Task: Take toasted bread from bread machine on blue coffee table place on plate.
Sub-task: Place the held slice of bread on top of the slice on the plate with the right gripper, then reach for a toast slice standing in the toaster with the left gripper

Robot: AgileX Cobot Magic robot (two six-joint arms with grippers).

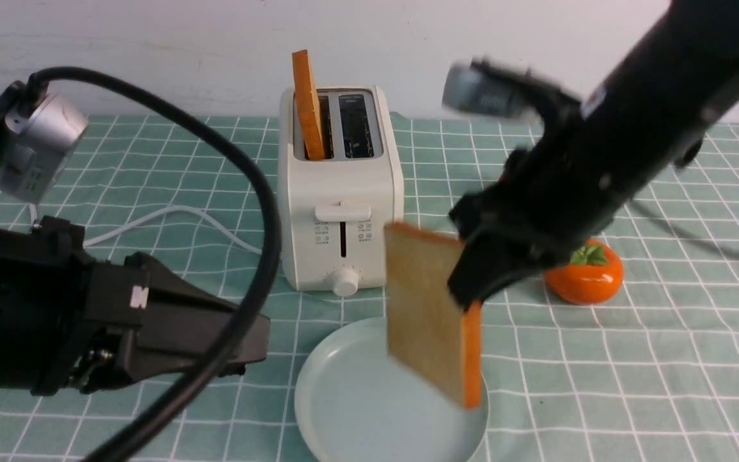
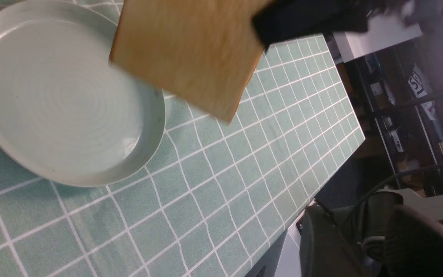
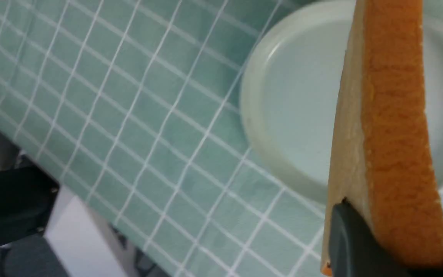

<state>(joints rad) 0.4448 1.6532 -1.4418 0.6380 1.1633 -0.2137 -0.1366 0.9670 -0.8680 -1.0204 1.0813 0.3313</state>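
Note:
The cream-white bread machine (image 1: 340,192) stands at the middle of the teal grid-cloth table (image 1: 600,385). One toast slice (image 1: 308,106) stands upright in its left slot; the right slot looks empty. My right gripper (image 1: 472,289) is shut on the second toast slice (image 1: 427,314) and holds it on edge, tilted, just above the pale blue-green plate (image 1: 344,410). In the right wrist view, the gripper (image 3: 398,246) pinches the slice (image 3: 394,115) over the plate (image 3: 298,96). My left gripper (image 2: 375,231) is open and empty, left of the plate (image 2: 60,100).
An orange persimmon-shaped ornament (image 1: 584,273) sits right of the toaster, behind my right gripper. The toaster's white cord (image 1: 164,218) runs left across the cloth. The left arm's black cable (image 1: 260,212) arcs in front of the left gripper. The table's edge (image 2: 321,184) is near the left gripper.

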